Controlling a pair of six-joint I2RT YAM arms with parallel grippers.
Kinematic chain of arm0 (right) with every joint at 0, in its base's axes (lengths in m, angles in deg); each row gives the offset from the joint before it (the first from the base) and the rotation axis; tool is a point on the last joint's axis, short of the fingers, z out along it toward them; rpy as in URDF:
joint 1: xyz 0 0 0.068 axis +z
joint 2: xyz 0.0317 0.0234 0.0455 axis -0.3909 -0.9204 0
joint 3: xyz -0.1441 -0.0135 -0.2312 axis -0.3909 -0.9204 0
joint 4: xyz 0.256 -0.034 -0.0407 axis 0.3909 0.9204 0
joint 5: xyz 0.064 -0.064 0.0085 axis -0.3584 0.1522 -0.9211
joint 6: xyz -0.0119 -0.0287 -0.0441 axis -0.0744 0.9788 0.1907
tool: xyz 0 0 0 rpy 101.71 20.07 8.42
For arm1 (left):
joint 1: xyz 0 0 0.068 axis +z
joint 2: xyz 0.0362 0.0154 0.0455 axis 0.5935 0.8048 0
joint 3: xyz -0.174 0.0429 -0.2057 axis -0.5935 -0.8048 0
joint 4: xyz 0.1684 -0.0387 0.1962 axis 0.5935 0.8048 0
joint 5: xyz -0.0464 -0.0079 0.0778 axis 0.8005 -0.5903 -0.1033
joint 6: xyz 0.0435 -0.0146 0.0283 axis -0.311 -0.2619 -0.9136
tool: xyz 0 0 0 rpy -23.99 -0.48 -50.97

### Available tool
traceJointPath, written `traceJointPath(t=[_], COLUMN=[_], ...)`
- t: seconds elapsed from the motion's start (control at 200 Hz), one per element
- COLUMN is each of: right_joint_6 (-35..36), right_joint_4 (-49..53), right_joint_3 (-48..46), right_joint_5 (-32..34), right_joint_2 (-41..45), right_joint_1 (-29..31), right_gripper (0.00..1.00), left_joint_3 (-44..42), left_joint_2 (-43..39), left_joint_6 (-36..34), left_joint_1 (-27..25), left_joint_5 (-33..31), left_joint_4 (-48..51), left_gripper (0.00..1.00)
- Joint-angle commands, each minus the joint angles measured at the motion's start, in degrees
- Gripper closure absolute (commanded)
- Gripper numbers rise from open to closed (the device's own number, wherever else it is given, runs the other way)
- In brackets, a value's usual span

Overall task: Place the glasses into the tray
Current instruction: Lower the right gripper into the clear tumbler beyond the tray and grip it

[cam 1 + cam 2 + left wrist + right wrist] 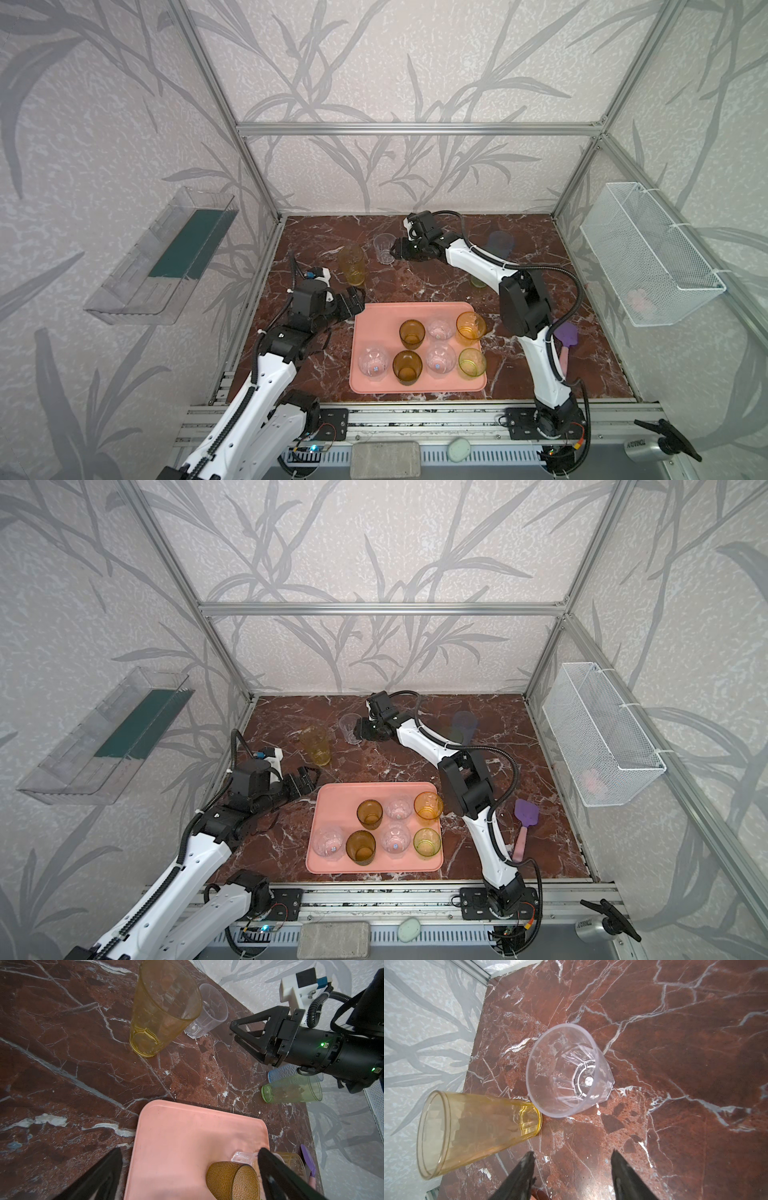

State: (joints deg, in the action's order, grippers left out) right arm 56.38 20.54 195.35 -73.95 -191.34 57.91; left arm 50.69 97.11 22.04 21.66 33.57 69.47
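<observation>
Bin of clear plastic (162, 257) hangs on the left wall. Next comes the left tool (356, 302), hovering just beside the tray's far left corner. Its jaws are spread wide with nothing between them, and the left wrist view shows one finger over the tray's glasses and one over the surface (316, 365).

Farther back stands the tall yellow glass (352, 266), upright on the marble. Near it on the right is the short clear glass (384, 248), also upright. The right tool (572, 1154) reaches across the middle and points at this clear glass. Its jaws stand apart, and the glass sits ahead of the fingertips, not between them, untouched.

The tray (374, 322), salmon-pink, lies in the near middle of the surface and holds seven upright glasses in two rows. The far row runs back amber glass (412, 332), back clear glass (441, 328), orange glass (470, 327). The near row runs front-left clear glass (373, 361), front amber glass (407, 366), front-middle clear glass (440, 359), yellow-green glass (472, 361).

Off the tray, past its far right corner, the green glass (291, 1091) is mostly hidden behind the right arm in both top views. The blue-purple glass (500, 243) stands farther back. A purple spatula (566, 336) lies on the surface right of that arm. A white wire basket (648, 253) hangs on the right wall.
</observation>
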Motion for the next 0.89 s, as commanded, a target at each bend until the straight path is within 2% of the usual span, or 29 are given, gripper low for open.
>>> traceJointPath(t=[0.0,0.565,0.89], right_joint_6=[0.52,0.52,1.0], right_joint_4=[2.69,12.67,15.47], right_joint_3=[4.68,23.23,28.63], right_joint_5=[1.21,6.48,8.28], right_joint_2=[-1.91,-13.22,-16.84], right_joint_1=[0.17,0.13,0.17], right_gripper=[0.43,0.54,0.6], left_joint_3=[-1.22,-2.68,-2.19], left_joint_2=[-1.56,-3.16,0.02], left_joint_6=[-0.76,2.22,1.29], left_joint_1=[0.42,0.68,0.94], left_joint_5=[-1.87,-5.96,-3.86], left_joint_4=[1.45,1.75,0.86], left_gripper=[0.01,0.01,0.01])
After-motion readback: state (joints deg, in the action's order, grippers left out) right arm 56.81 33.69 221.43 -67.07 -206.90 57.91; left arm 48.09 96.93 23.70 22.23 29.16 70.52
